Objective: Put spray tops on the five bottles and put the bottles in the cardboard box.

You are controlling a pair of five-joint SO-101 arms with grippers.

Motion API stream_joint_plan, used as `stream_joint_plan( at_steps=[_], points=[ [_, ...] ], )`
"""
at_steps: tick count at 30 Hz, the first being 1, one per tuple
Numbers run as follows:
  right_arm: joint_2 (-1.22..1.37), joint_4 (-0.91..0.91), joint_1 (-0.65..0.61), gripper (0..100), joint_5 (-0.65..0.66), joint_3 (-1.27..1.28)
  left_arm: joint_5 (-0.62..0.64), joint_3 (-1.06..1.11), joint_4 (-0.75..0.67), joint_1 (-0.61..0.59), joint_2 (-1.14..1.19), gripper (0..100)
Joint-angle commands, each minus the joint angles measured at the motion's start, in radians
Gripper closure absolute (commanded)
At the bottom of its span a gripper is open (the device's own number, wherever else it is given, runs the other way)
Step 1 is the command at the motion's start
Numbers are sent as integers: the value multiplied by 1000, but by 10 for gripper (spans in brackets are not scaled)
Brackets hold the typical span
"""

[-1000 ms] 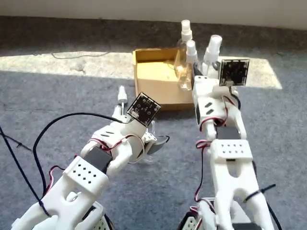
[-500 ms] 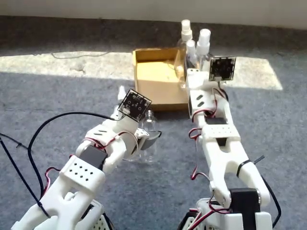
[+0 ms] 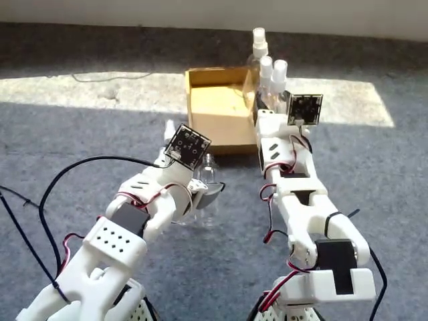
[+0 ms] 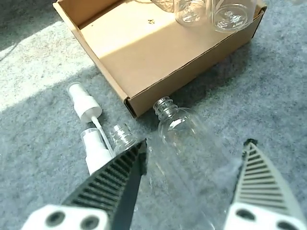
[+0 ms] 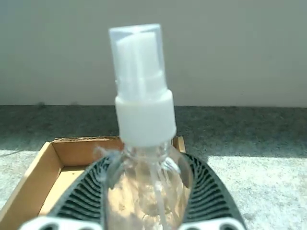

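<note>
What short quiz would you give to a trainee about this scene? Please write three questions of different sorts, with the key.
1. True or false: the bottle in the right gripper already carries its spray top.
2. The left gripper is open around an uncapped bottle. Where is this bottle? A) inside the cardboard box; B) on the carpet, outside the box; C) on top of another bottle.
3. How many loose spray tops are on the carpet near the left gripper?

Key: 1 true; 2 B; 3 two.
</note>
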Motion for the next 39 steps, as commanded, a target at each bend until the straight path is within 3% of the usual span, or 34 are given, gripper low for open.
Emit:
stream_joint_plan(
  at_steps=[1, 39],
  points=[
    [-5, -22, -4, 995, -14, -2, 3, -5, -20, -8, -2, 716],
    [119, -225, -7, 995, 49, 27, 5, -5, -18, -5, -2, 716]
  ],
)
